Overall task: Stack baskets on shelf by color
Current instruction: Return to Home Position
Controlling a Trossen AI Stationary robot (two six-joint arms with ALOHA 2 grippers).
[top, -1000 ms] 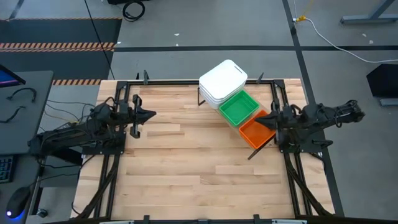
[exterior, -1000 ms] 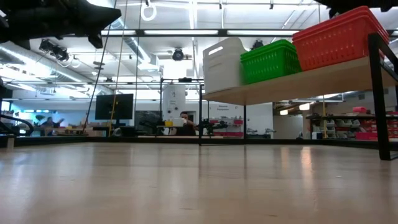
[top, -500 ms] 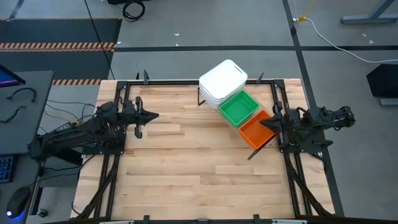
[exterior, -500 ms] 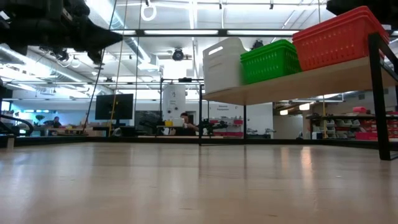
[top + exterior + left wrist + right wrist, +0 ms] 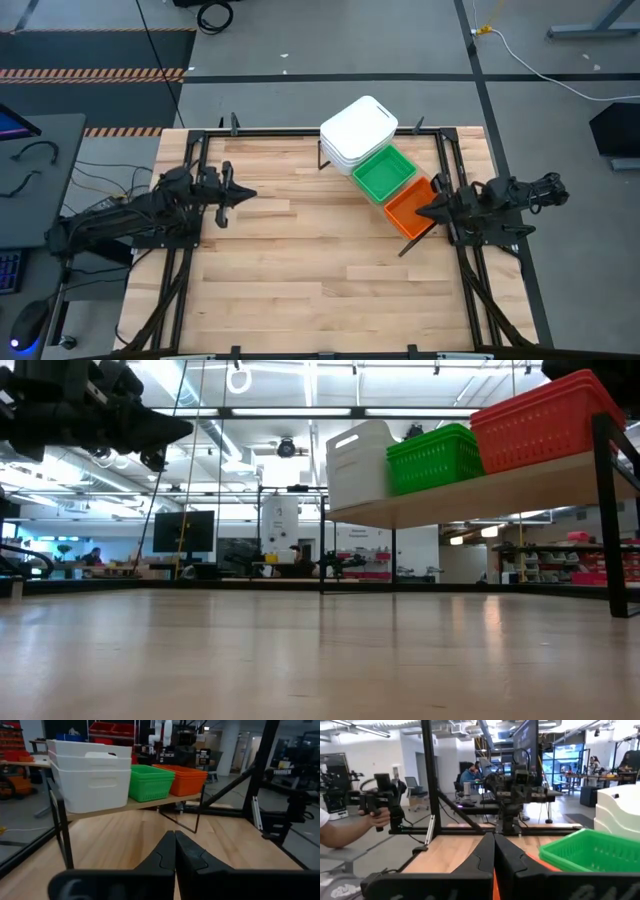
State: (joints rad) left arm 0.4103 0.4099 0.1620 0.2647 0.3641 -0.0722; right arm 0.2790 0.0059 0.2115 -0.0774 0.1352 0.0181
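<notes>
Both jaws hang clenched over the plank tabletop [image 5: 300, 260], a person's hand [image 5: 379, 817] beyond.

Three stacks of baskets sit on the one shelf [image 5: 160, 801]: one white stack [image 5: 90, 775], one green stack [image 5: 150, 781] and one orange stack [image 5: 184, 777]. In the white stack I count three baskets by their rims. How many are nested in the green and the orange I can't make out from here. Two claws are in sight at the single surface [image 5: 300, 270], the left claw [image 5: 247, 194] and the right claw [image 5: 420, 211], both pinched closed. Out in the room, one person's hand [image 5: 379, 817] grips one dark handle [image 5: 387, 795], and several more people are farther back.
</notes>
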